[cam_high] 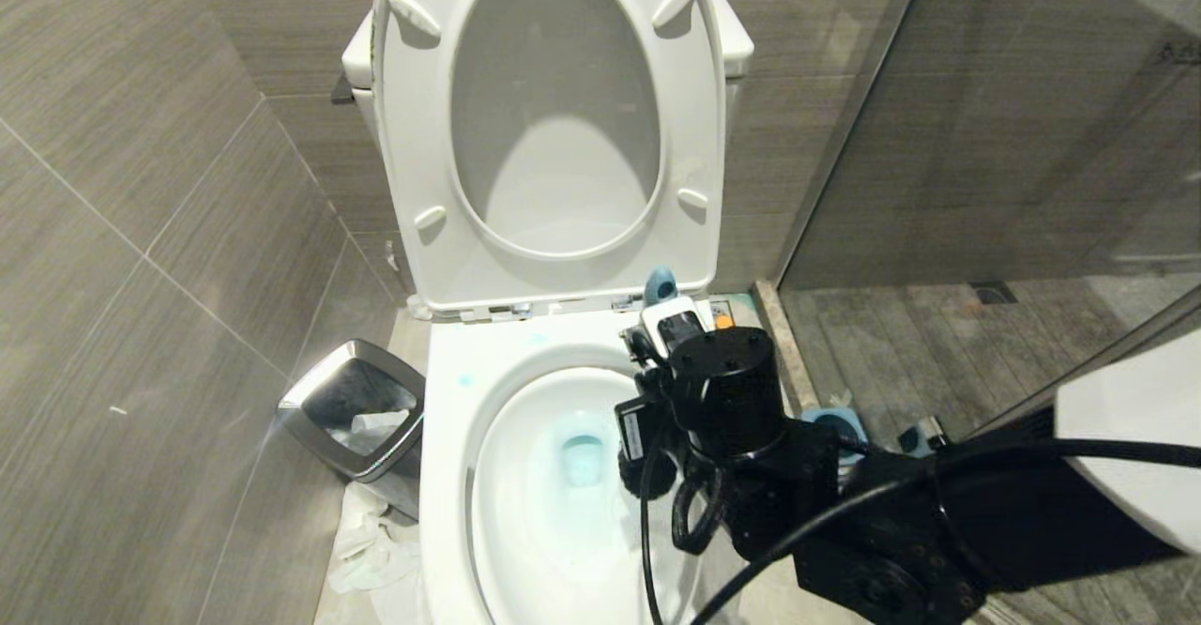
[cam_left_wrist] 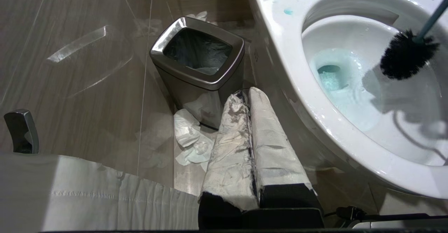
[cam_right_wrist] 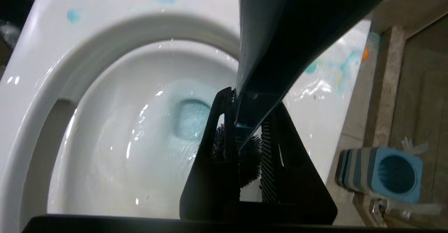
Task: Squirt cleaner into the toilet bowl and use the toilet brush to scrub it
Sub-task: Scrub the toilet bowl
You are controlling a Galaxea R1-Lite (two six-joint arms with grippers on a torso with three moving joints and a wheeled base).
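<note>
From the head view we see our right gripper point(cam_high: 657, 343) over the right side of the toilet bowl point(cam_high: 450, 475), clamped on the toilet brush point(cam_high: 661, 283). The handle tip pokes up toward the raised toilet seat point(cam_high: 554, 128), so its long axis runs steeply down into the bowl. The cleaner point(cam_high: 582, 461) pools turquoise at the drain.

In the left wrist view, the left gripper point(cam_left_wrist: 249, 145) hangs idle beside the steel bin point(cam_left_wrist: 197, 59), its wrapped fingers pressed together on nothing. The black bristle head point(cam_left_wrist: 406, 59) hovers over the bowl's inner wall, well above the pool, the handle rising away to the bowl's far side.

The right wrist view shows the jaws tight on the slate-blue handle, bristles pointing down into the basin, the brush holder point(cam_right_wrist: 381, 173) on the floor beside the toilet. We judge good scrubbing needs the head lowered until the bristles press the ceramic, then swept through the cleaner around the wall.
</note>
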